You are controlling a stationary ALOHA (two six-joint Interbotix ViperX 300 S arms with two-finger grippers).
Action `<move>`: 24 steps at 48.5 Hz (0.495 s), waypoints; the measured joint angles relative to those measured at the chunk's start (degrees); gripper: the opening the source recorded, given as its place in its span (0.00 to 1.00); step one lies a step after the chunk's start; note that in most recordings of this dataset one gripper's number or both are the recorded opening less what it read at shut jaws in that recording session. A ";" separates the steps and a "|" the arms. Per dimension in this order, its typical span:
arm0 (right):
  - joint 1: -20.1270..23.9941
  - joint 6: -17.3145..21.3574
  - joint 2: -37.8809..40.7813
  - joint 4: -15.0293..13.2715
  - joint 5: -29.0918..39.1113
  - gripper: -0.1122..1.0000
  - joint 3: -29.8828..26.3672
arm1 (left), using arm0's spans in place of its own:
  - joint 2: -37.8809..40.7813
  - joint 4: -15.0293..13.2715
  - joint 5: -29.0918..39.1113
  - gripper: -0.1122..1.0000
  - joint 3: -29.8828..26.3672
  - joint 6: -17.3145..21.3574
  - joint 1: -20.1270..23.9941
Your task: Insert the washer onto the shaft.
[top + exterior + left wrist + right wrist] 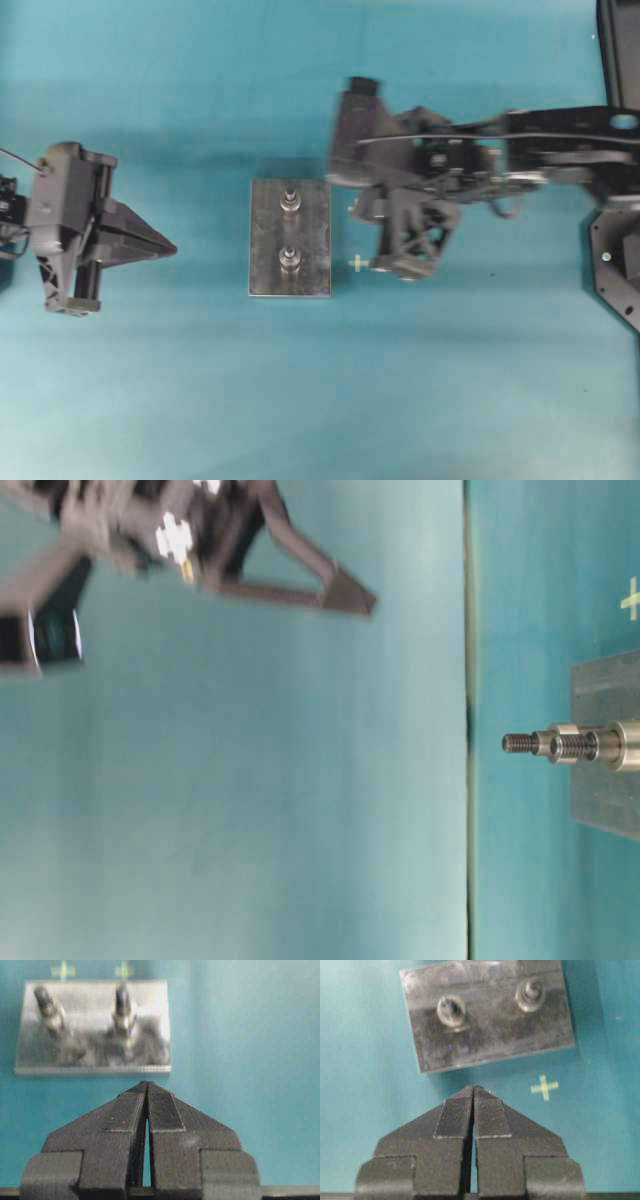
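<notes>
A grey metal plate (265, 240) lies mid-table with two upright threaded shafts, one farther (290, 200) and one nearer (290, 260). In the right wrist view each shaft (451, 1009) (530, 993) has a round metal ring low on it; I cannot tell whether either ring is the washer. My right gripper (473, 1088) is shut and empty. It hangs well above the table (365, 602), just right of the plate (395, 262). My left gripper (172, 245) hangs left of the plate, shut with nothing between its fingers (146, 1084).
A small yellow cross (357, 263) is marked on the teal table just right of the plate, and one more (63, 970) (124, 970) marks the table beside it. The right arm's base (615, 260) stands at the right edge.
</notes>
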 measured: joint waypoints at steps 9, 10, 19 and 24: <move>0.09 0.00 -4.22 0.35 -5.62 0.11 5.54 | -3.16 0.00 -2.64 0.10 1.93 -0.09 0.00; 0.09 0.00 -4.75 0.35 -6.33 0.11 6.15 | -3.52 -0.09 -2.72 0.10 2.02 -0.09 0.00; 0.18 0.00 -8.61 0.35 -13.45 0.11 12.39 | -6.06 -0.09 -2.90 0.10 3.08 -0.09 0.00; 0.26 0.00 -11.25 0.35 -18.72 0.11 16.00 | -7.12 0.00 -2.90 0.11 3.60 0.00 0.00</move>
